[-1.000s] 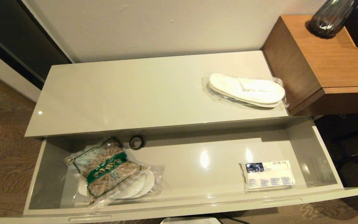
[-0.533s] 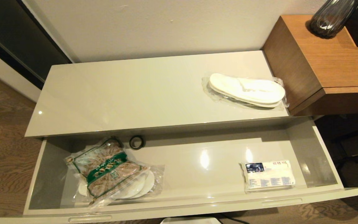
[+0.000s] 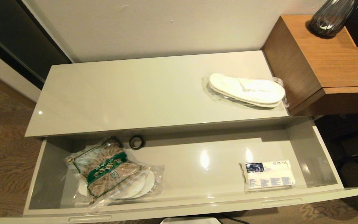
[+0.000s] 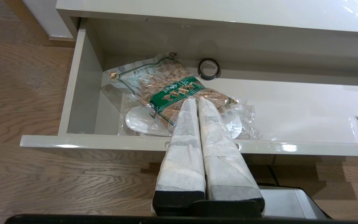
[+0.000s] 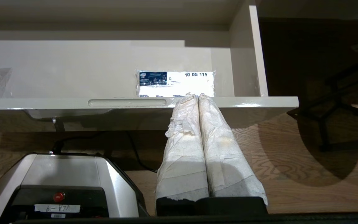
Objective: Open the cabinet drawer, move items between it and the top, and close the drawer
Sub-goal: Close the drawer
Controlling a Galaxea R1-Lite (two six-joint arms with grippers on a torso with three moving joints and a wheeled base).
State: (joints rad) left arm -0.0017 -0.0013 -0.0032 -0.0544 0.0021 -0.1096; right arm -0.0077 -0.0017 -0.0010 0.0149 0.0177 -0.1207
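Glossy cream drawer (image 3: 172, 209) open; crinkled clear food bag (image 3: 109, 169) inside; left gripper (image 4: 196, 99) and right gripper (image 5: 197, 95), cloth-wrapped, pressed together.

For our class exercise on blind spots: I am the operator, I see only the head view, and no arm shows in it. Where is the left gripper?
Observer: The left gripper hangs before the cabinet drawer front, pointing toward the food bag.
Operator: Its jaws?
Observer: Shut, holding nothing.
Operator: And the right one?
Observer: The right gripper, also shut and empty, points over the drawer front at the tissue pack.
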